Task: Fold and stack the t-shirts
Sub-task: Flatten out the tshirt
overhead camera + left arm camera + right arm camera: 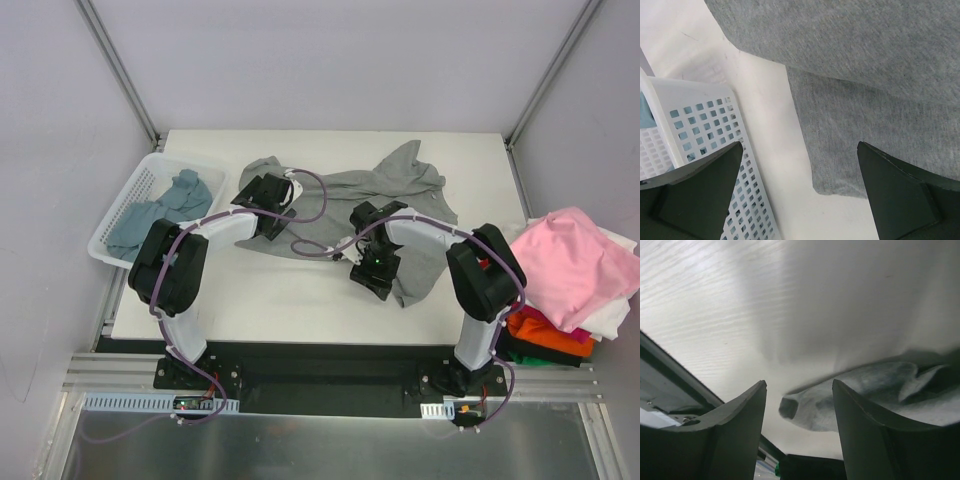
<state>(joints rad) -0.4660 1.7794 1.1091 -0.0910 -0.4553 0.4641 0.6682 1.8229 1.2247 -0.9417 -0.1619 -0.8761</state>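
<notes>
Soft even light from overhead in the top view, white tabletop [300, 290] bright, faint soft-edged shadows on it, left wrist view crisp on the grey t-shirt [880, 75], its dark fingers [695, 195] slightly soft, right wrist view dimmer, hazy, shirt fold out of focus

Grey tee [400, 185], middle under arms [430, 232]; pink tee [575, 265], right edge off-frame.

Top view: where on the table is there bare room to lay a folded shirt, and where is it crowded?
Bare: the near strip of table between the grey t-shirt and the near edge; also the far right corner. Crowded: basket on the left, pink-topped pile on the right.
</notes>
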